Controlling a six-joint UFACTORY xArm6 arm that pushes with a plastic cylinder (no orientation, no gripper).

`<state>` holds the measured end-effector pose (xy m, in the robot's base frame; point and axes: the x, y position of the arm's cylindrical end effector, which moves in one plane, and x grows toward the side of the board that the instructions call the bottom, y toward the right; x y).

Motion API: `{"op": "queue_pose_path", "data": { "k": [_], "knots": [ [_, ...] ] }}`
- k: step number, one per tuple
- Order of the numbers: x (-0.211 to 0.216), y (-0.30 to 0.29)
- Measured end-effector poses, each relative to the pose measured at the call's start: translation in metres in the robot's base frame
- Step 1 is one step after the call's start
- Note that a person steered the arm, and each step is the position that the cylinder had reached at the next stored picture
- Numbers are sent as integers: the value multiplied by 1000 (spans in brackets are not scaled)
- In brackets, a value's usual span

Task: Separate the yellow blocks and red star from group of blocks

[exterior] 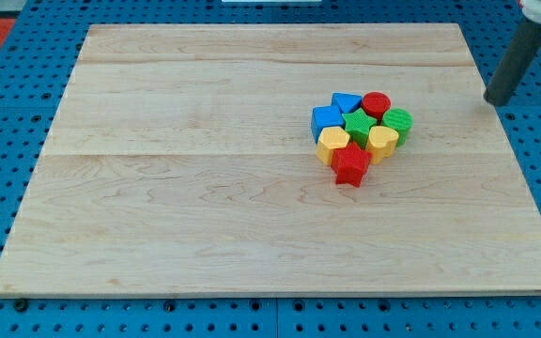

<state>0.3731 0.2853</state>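
A tight cluster of blocks sits right of the board's middle. A yellow hexagon block point(332, 145) is at its left, a yellow heart block point(381, 142) at its right, and the red star point(350, 165) at its bottom, touching both. Behind them are a green star point(359, 123), a green round block point(397, 122), a red round block point(376, 103), a blue block point(326, 119) and a blue triangle point(346, 100). My tip point(497, 99) is at the view's upper right, well apart from the cluster, off the board's right edge.
The light wooden board point(205, 188) lies on a blue perforated table point(7, 141). The dark rod point(519, 56) slants up to the view's top right corner.
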Motion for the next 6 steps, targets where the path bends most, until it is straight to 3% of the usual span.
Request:
{"op": "queue_pose_path", "data": {
  "k": [2,3,6],
  "knots": [
    [49,-80],
    [49,-114],
    [48,-139]
  ]
}}
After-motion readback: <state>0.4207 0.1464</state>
